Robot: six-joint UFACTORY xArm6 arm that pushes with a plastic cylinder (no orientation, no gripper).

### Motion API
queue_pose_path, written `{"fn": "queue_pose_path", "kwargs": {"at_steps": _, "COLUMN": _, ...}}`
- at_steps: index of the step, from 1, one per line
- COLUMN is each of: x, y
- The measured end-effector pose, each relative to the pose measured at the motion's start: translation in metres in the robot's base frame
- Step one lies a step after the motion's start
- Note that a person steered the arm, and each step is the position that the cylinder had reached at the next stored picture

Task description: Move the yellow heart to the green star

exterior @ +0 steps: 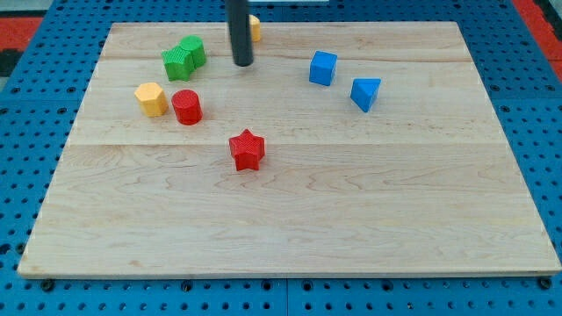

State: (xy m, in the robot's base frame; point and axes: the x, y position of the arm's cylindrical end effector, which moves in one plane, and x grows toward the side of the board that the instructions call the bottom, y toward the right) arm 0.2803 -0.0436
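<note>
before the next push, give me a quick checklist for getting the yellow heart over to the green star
1. My tip in view: ok, at the view's top centre.
2. Yellow heart located: cannot tell; only a yellow sliver shows behind the rod, shape hidden.
3. Green star located: ok, to the view's left of my tip.
4. Tip behind the heart for a leftward push: not ok, the tip sits between them.
5. Path clear: not ok, the green cylinder lies between tip and green star.
6. Other bystanders clear: ok, the yellow hexagon and red cylinder lie lower.

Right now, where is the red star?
The red star sits near the board's middle, toward the view's left, alone below and right of the red cylinder, well below my tip.
</note>
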Motion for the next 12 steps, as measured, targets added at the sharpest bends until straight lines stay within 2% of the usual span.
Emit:
{"fn": "queue_pose_path", "kwargs": {"at_steps": 1, "x": -0.036, "y": 0.008}}
{"fn": "queue_pose_path", "kwargs": {"at_steps": 2, "x": -0.029, "y": 0.045}}
{"fn": "queue_pose_path", "kwargs": {"at_steps": 3, "x": -0.005, "y": 0.146}}
{"fn": "queue_pose_path", "kwargs": {"at_steps": 4, "x": -0.006, "y": 0.192}}
{"fn": "queue_pose_path", "kwargs": {"at_steps": 5, "x": -0.074, "y": 0.196}}
{"fn": "queue_pose_path", "kwargs": {"at_steps": 7, "x": -0.089, "y": 0.186}}
{"fn": "queue_pose_path", "kwargs": {"at_steps": 8, "x": -0.088, "y": 0.132}}
{"fn": "queue_pose_path", "kwargs": {"at_steps": 9, "x": -0.042, "y": 0.097}}
{"fn": "queue_pose_path", "kwargs": {"at_steps": 10, "x": -0.013, "y": 0.028}}
{"fn": "queue_pose_path", "kwargs": {"at_steps": 12, "x": -0.062, "y": -0.041}}
